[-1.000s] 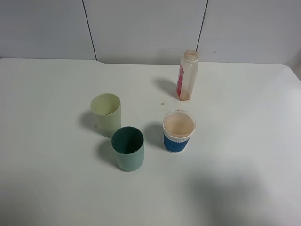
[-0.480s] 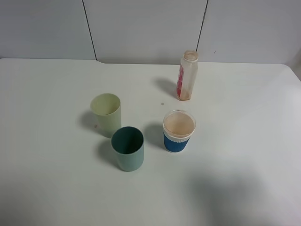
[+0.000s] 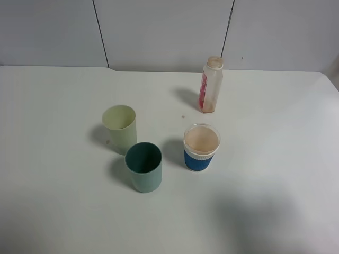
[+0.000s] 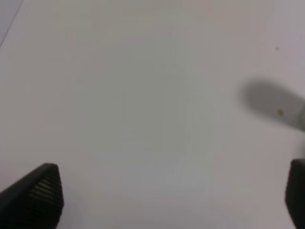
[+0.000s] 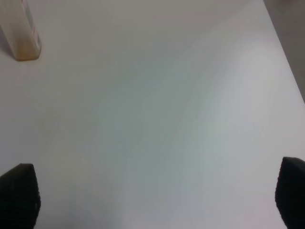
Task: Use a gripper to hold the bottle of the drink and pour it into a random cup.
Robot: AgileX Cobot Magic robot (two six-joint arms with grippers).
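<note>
bottle (image 3: 211, 84) upright, near table's (image 3: 275, 174) far edge

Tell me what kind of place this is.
Probably a lab test bench: a bare white table against plain grey wall panels, holding only a bottle and three cups for the trial.

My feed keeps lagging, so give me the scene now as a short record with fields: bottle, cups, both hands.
bottle: upright, capless, far side of table, untouched
yellow cup: upright, left of the others
teal cup: upright, nearest the camera, close beside the yellow cup
blue cup: upright, in front of the bottle
left hand: open, over bare table
right hand: open, empty, bottle base in its view
</note>
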